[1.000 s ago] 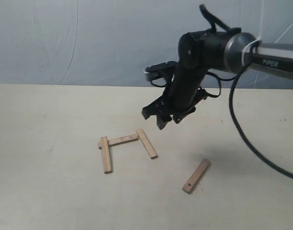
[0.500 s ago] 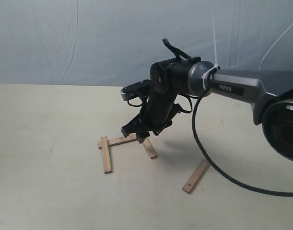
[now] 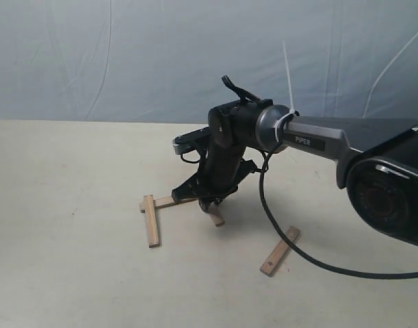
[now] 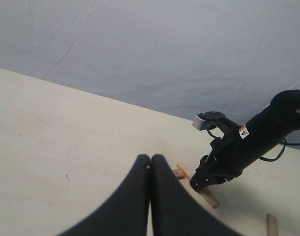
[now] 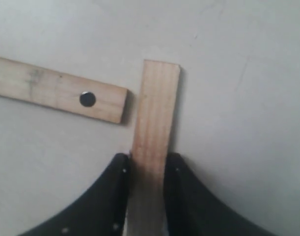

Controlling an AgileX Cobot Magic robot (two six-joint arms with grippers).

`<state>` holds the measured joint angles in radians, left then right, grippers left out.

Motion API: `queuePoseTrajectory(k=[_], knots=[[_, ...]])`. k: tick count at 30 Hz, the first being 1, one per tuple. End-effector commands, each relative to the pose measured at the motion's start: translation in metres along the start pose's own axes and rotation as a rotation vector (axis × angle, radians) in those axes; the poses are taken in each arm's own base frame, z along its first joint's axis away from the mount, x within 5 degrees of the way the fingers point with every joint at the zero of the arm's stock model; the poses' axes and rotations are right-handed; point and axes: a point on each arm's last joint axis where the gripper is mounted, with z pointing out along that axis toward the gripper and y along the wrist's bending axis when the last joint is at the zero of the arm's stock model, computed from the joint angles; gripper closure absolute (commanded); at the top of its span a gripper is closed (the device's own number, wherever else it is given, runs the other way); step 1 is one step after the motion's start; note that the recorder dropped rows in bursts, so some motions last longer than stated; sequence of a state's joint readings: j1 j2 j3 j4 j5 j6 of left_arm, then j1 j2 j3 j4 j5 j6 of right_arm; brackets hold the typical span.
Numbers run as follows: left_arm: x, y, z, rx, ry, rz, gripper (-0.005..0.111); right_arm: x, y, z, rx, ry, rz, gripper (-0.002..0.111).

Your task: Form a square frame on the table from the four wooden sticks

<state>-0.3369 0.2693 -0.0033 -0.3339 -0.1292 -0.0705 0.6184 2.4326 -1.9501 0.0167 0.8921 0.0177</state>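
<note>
Three wooden sticks lie in a U shape on the table (image 3: pixel 65 280): the left stick (image 3: pixel 151 221), the far stick (image 3: pixel 169 201), which bears a dark round mark (image 5: pixel 87 99), and the right stick (image 3: pixel 215 216) (image 5: pixel 154 108). The fourth stick (image 3: pixel 280 250) lies apart, nearer the front right. My right gripper (image 3: pixel 206 202) (image 5: pixel 147 164) reaches down across the middle and is shut on the right stick, one finger on each long edge. My left gripper (image 4: pixel 150 161) is shut and empty, hovering short of the sticks, and does not show in the exterior view.
A grey-blue cloth backdrop (image 3: pixel 126 55) hangs behind the table. The right arm's black cable (image 3: pixel 311 263) loops low over the table beside the loose stick.
The right gripper has swung left and dropped from above the table onto the U's right stick, and its fingers now hold that stick. The sticks themselves lie where they were.
</note>
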Motion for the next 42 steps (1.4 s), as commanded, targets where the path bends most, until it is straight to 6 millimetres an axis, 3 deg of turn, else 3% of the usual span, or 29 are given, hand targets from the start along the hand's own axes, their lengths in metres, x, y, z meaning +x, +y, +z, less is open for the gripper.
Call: queuePoseTrajectory(k=[1, 6, 10, 19, 36, 42], knots=[[0.001, 0.001, 0.0, -0.006, 0.005, 0.011, 0.107, 0.003, -0.002, -0.005, 0.02, 0.036, 0.014, 0.108], [0.001, 0.001, 0.0, -0.006, 0.005, 0.011, 0.107, -0.003, -0.005, -0.034, 0.054, -0.004, 0.073, 0.108], [0.001, 0.001, 0.0, -0.007, 0.005, 0.006, 0.107, -0.004, 0.006, -0.051, 0.059, -0.016, 0.115, 0.108], [0.001, 0.001, 0.0, -0.007, 0.007, -0.001, 0.107, -0.005, 0.053, -0.039, 0.047, -0.083, 0.144, 0.108], [0.002, 0.001, 0.0, -0.009, 0.009, -0.008, 0.107, 0.001, 0.053, -0.005, 0.081, -0.048, 0.201, 0.108], [0.002, 0.001, 0.0, -0.009, 0.009, -0.008, 0.107, -0.003, 0.053, -0.021, 0.079, -0.076, 0.184, 0.108]])
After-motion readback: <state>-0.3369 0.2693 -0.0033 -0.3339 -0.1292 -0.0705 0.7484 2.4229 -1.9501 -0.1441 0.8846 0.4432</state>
